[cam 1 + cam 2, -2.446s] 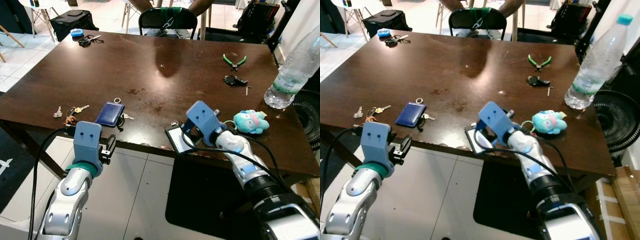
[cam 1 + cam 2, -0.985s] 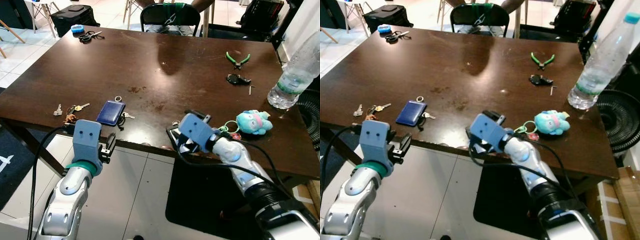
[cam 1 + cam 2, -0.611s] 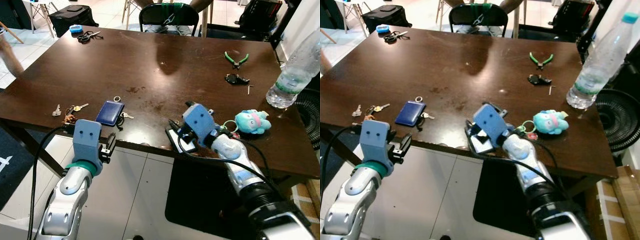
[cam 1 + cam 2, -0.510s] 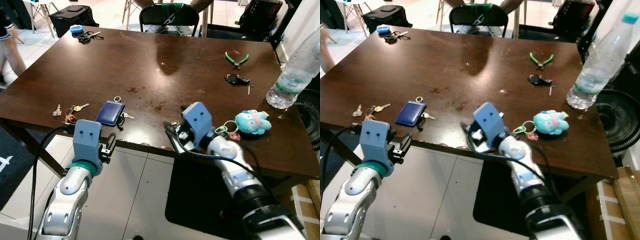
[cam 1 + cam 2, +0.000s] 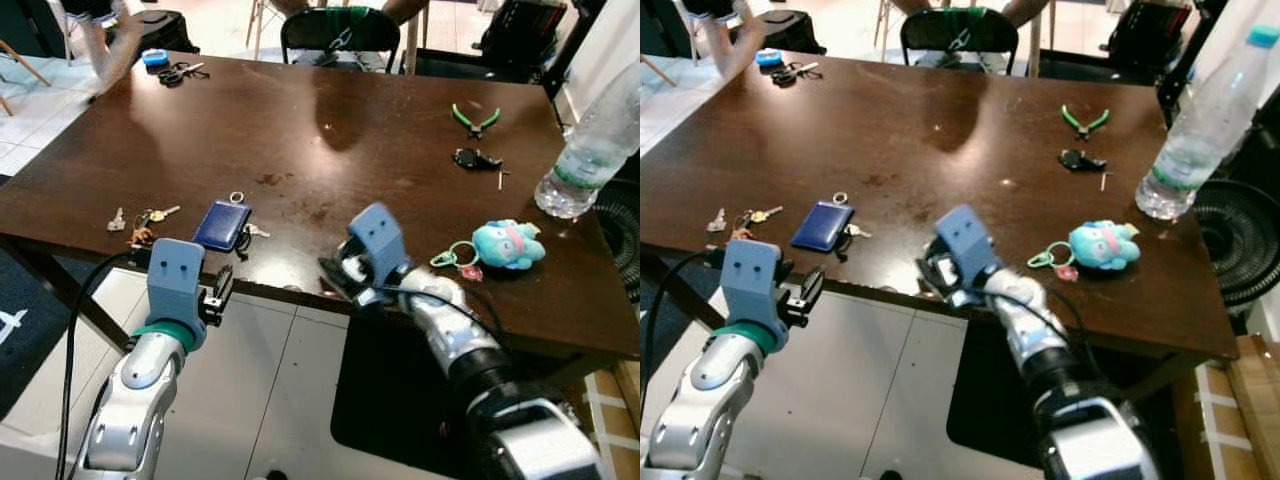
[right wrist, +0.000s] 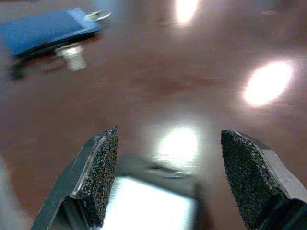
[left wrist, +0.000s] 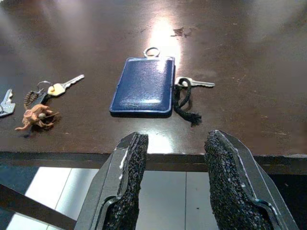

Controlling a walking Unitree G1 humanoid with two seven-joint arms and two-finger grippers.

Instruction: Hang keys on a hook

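**Keys on the table, both grippers at the near edge**

Keys (image 5: 140, 220) lie at the near left part of our table (image 5: 300, 130), a small bunch with a little brown figure on it, and just beside them to the right is a blue card holder (image 5: 221, 226) with 1 more key (image 7: 194, 84) and a black cord touching its side. We hold our left gripper (image 7: 177, 191) off the table's front edge, facing that card holder, with its 2 fingers spread and nothing between them. Our right gripper (image 6: 168, 177) is low over the table near the front edge, right above a black card holder that lies flat there; its jaws are spread wide and grip nothing, and the wrist picture is blurred. To the right of it we see a blue plush toy (image 5: 508, 245) with a green ring, well apart from the keys. Farther back on the right lie green pliers (image 5: 472, 118) and a dark key fob (image 5: 472, 158), with a water bottle (image 5: 590, 140) at the right edge. At the far left corner sit scissors (image 5: 178, 73), and a person's blurred leg shows near them.
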